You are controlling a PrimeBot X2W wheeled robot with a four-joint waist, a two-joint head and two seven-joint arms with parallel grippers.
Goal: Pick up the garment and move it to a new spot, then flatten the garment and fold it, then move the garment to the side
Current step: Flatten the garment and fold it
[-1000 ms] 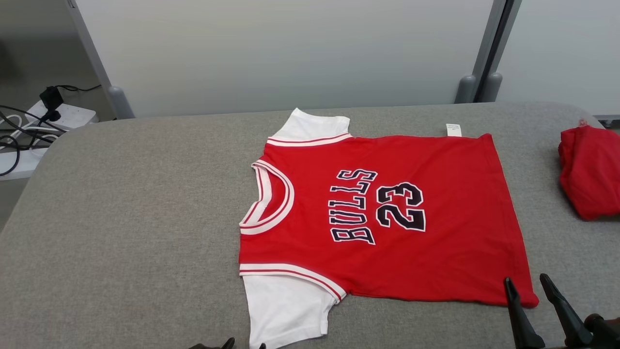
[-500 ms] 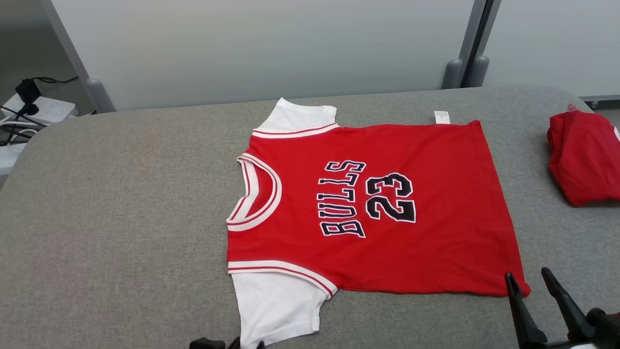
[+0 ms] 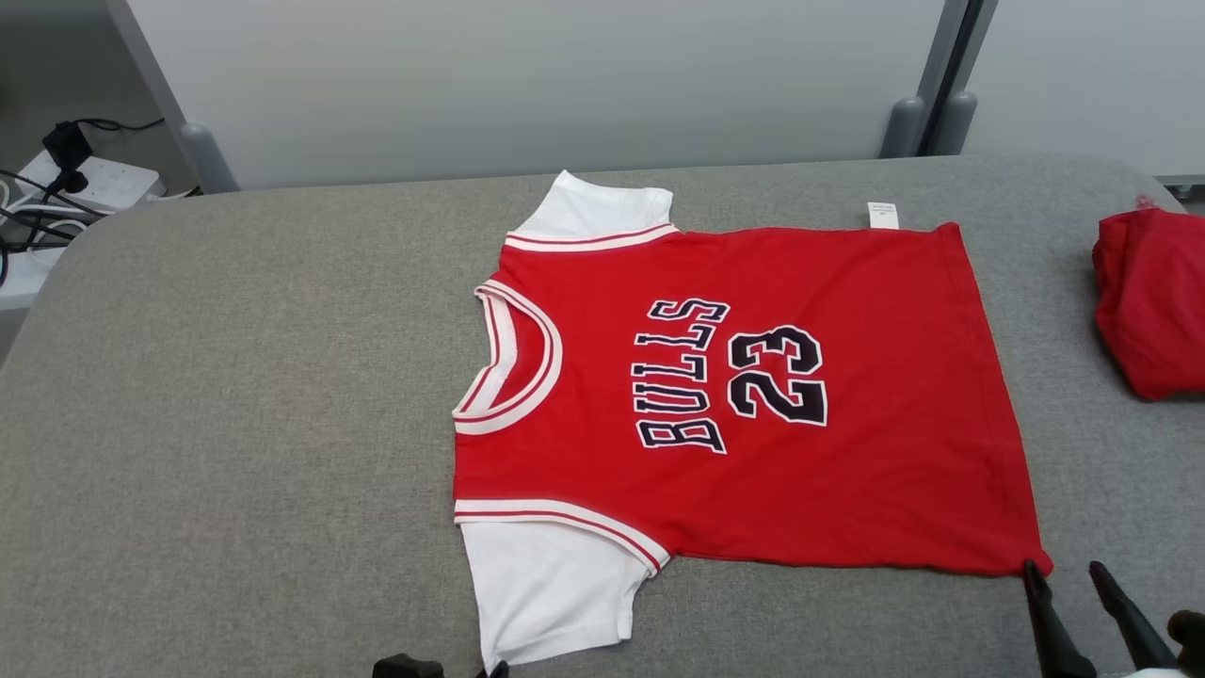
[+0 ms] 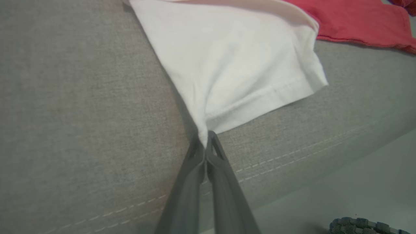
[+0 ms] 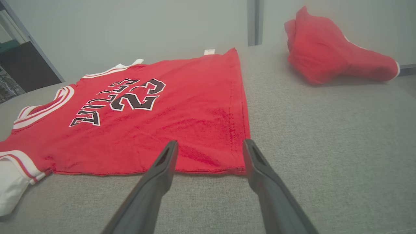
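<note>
ok so the left wrist view is giving away what the head view is barely catching: the left gripper (image 4: 205,143) is sitting with its two fingers pressed together, pinching the corner of the white sleeve (image 4: 240,65) right at its hem, close to the near edge of the bench (image 3: 235,424). From the head camera that claw is just poking up as a dark nub at the bottom. The right wrist view is showing the right gripper (image 5: 210,146) with its fingers spread wide, tips straddling the near hem corner of the garment (image 3: 753,395); can't tell if they're touching the cloth. The garment, a red jersey reading BULLS 23, is lying flat and face up across the middle of the bench, collar pointing toward the left end, hem toward the right end, with a label (image 3: 882,215) sticking out at its far edge

The bench is wearing a grey woven cover with a stitched seam running along the near edge. Pale wall panels (image 3: 527,85) are standing right behind the far edge, a grey post (image 3: 941,94) splitting them

A bunched-up red cloth (image 3: 1148,301) is sitting at the right end, well apart from the jersey. A white power strip (image 3: 104,179) with black cables (image 3: 28,226) is lying beyond the far left corner. In the right wrist view the claw's own fingers are covering a bit of bench just in front of the hem
</note>
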